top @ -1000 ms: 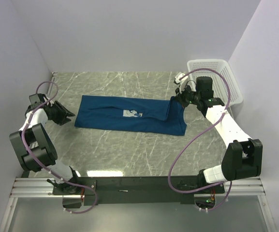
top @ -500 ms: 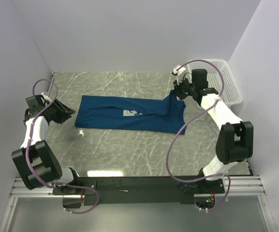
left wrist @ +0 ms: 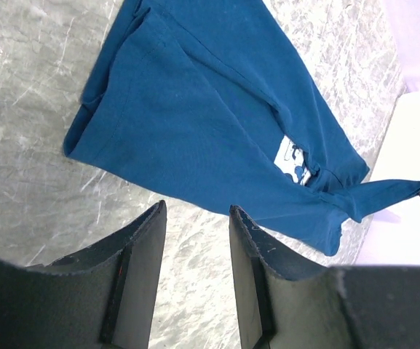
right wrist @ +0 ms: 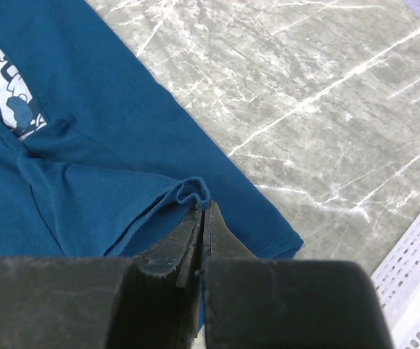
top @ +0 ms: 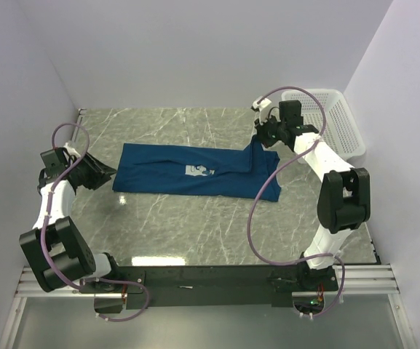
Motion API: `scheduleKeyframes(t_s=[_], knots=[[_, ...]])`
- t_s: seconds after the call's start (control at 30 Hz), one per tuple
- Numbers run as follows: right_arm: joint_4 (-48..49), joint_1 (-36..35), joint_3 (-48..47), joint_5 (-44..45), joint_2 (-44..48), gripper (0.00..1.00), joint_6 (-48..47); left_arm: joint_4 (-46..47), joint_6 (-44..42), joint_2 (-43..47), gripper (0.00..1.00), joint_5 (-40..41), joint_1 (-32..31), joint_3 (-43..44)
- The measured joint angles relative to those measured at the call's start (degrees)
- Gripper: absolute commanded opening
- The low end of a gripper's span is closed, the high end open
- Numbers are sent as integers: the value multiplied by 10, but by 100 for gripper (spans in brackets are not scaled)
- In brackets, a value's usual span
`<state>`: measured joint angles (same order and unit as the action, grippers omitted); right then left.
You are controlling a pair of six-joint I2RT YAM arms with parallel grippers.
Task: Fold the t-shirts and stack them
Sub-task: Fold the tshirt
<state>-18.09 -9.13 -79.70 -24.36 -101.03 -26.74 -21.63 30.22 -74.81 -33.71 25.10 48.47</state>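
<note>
Top view: t-shirt [top: 188, 171] lay flat along the middle of the table [top: 195, 225], its right end lifted by the right gripper [top: 263, 138], which was clamped on the fabric. Left gripper [top: 102, 173] sat just off the shirt's left edge, not touching it. White basket [top: 337, 120] at far right: nothing seen inside.

Left wrist: jaws partly apart, nothing held, only marble between them. Shirt lay beyond the tips.

Right wrist: jaws closed on a small bunched bit of hem. My read on the risk: a pinch that thin could slip mid-fold and drop the end crooked. With the left end unpinned, pulling could drag the whole shirt. Only a basket corner showed, contents hidden.
</note>
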Motion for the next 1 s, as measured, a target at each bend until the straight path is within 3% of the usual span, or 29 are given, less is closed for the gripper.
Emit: scheduleKeyframes(t_s=[0.17, 0.3, 0.5, 0.6, 0.67, 0.73, 0.8, 1.0], knots=[[0, -5, -1, 12, -5, 1, -1, 2, 5, 1, 46, -5, 1, -5], [9, -25, -22, 62, -33, 44, 15, 2, 7, 11, 46, -10, 0, -5], [22, -62, -64, 172, -86, 62, 57, 2, 11, 40, 47, -12, 0, -5], [5, -52, -64, 158, -79, 62, 59, 5, 17, 55, 48, -16, 1, -7], [-39, -38, -66, 96, -70, 59, 35, 10, 22, 65, 48, -21, 1, -12], [-93, -27, -65, 33, -59, 49, 10, 15, 25, 72, 48, -27, 1, -22], [-123, -22, -53, -18, -51, 46, 3, 21, 31, 78, 48, -36, 1, -35], [-138, -31, 50, -77, -43, 49, 42, 24, 37, 91, 48, -56, 2, -68]])
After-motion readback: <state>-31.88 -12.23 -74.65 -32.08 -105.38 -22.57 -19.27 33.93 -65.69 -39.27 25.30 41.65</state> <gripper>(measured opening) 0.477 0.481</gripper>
